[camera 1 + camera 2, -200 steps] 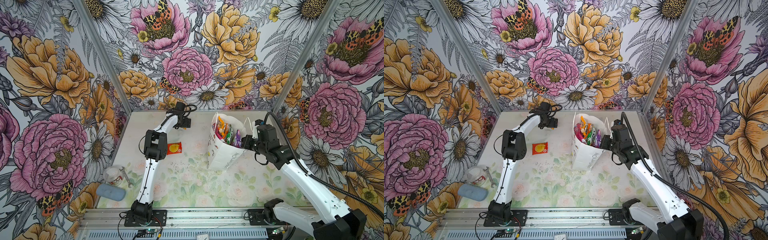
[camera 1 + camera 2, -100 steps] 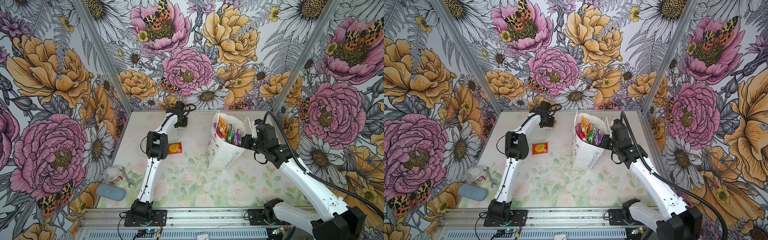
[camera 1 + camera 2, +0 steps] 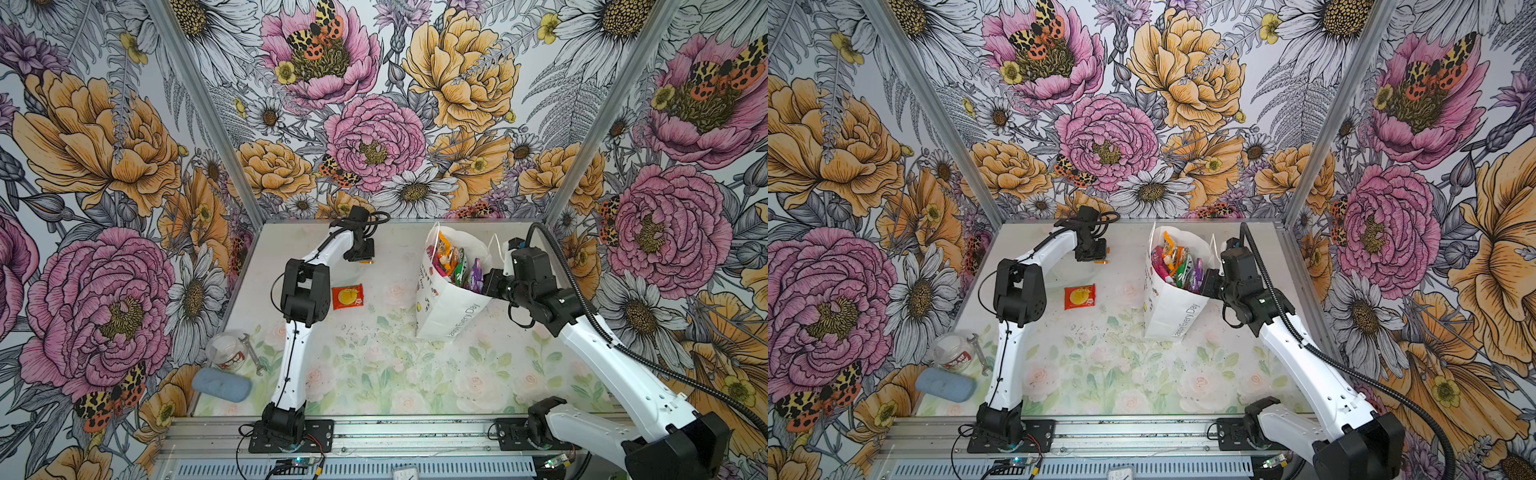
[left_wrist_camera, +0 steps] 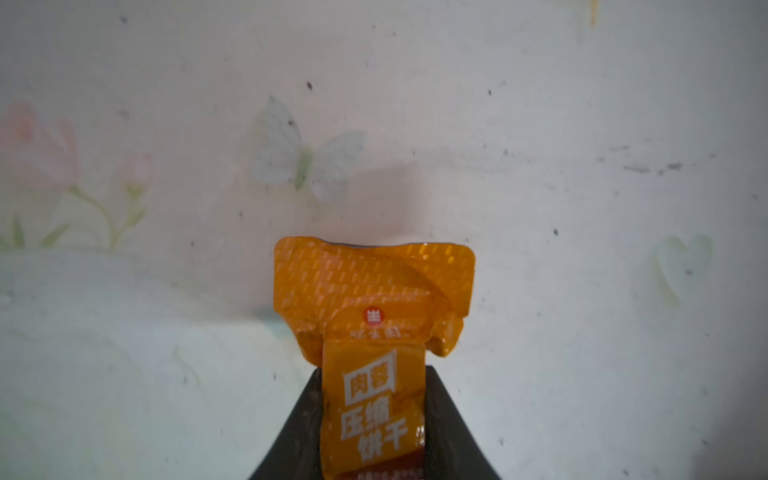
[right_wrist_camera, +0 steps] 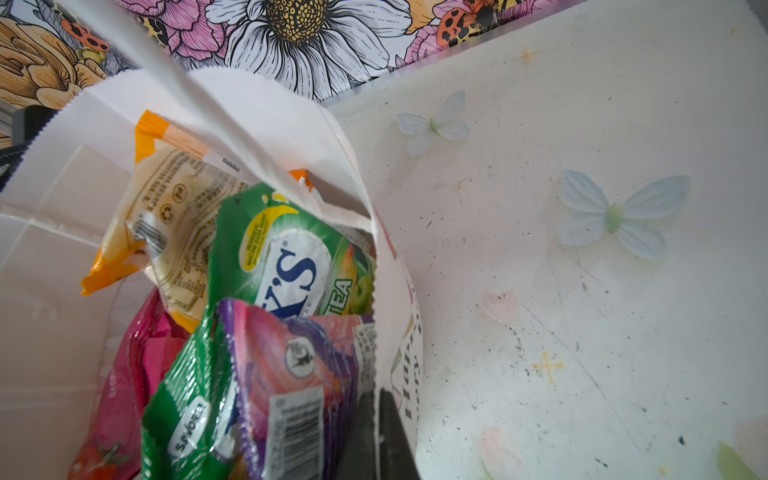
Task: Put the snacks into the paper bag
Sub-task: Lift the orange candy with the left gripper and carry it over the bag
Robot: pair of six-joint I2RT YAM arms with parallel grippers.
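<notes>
My left gripper (image 3: 362, 257) is at the far back of the table, shut on a tiny orange snack packet (image 4: 374, 291), whose crinkled end sticks out past the black fingers (image 4: 446, 424). The packet shows as an orange sliver (image 3: 1100, 262) under the gripper in a top view. A red-orange snack with a yellow circle (image 3: 347, 296) lies flat on the table beside the left arm. The white paper bag (image 3: 449, 309) stands tilted at the right, holding several snacks, among them the green FOX'S packet (image 5: 282, 266) and a purple one (image 5: 299, 374). My right gripper (image 5: 377, 432) is shut on the bag's rim.
A clear plastic cup (image 3: 226, 351), a small wrench (image 3: 252, 350) and a blue-grey oblong case (image 3: 221, 384) lie at the front left corner. Flowered walls close the table on the left, the back and the right. The arm bases stand on the metal rail (image 3: 415, 432) in front.
My left gripper has closed on the tiny orange packet at the back of the table. My right gripper has kept its hold on the bag's rim.
</notes>
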